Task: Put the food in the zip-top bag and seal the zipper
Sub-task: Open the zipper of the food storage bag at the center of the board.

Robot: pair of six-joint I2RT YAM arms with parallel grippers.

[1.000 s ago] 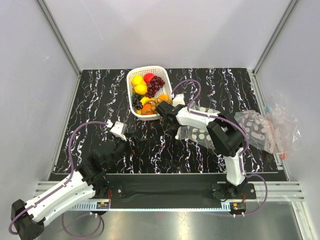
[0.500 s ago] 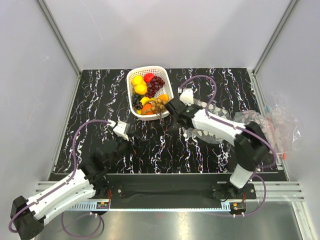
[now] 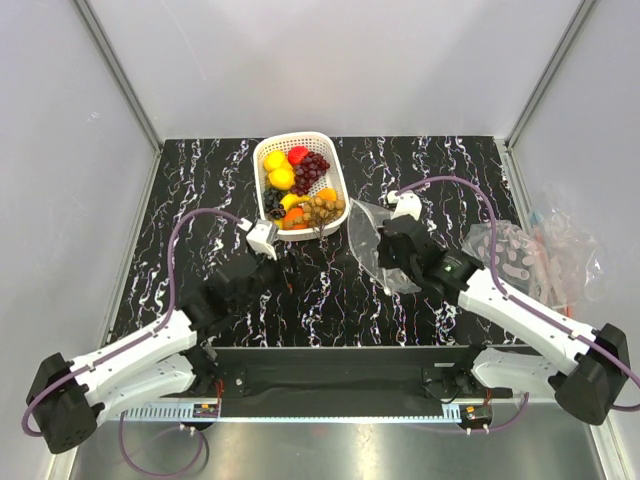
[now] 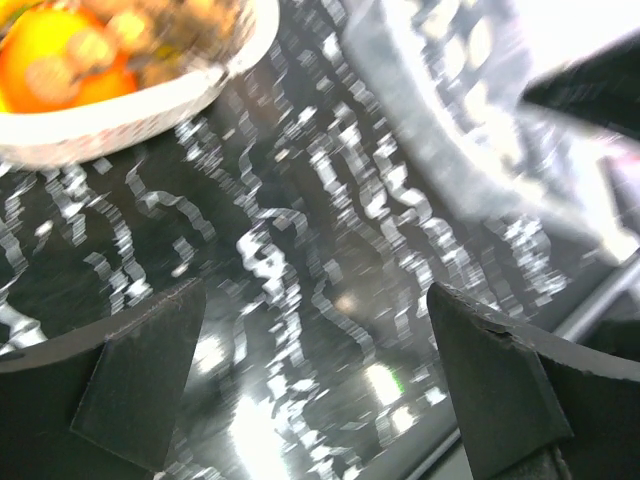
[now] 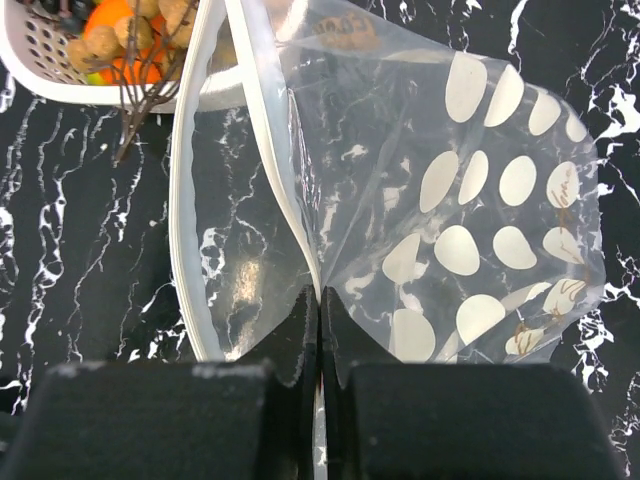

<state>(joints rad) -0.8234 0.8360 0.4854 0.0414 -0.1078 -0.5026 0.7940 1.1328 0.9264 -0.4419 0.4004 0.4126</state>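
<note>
The white basket [image 3: 335,180] holds the food: yellow lemons [image 3: 279,170], a red strawberry [image 3: 298,155], dark purple grapes [image 3: 313,168], tan grapes [image 3: 320,209] and an orange [image 3: 294,220]. My right gripper [image 3: 383,243] is shut on the zip-top bag [image 3: 363,228], a clear bag with white spots. In the right wrist view my right gripper [image 5: 320,297] pinches the white zipper rim, and the zip-top bag [image 5: 450,200] hangs open toward the basket [image 5: 50,60]. My left gripper [image 3: 283,268] is open just near of the basket. In its blurred wrist view my left gripper [image 4: 320,370] holds nothing.
More crumpled clear bags [image 3: 540,255] lie at the table's right edge. The black marbled tabletop [image 3: 200,200] is walled on three sides by grey panels. Purple cables loop over both arms.
My right gripper has shut on the bag's rim and risen, lifting the bag's mouth open. My left gripper has advanced toward the basket.
</note>
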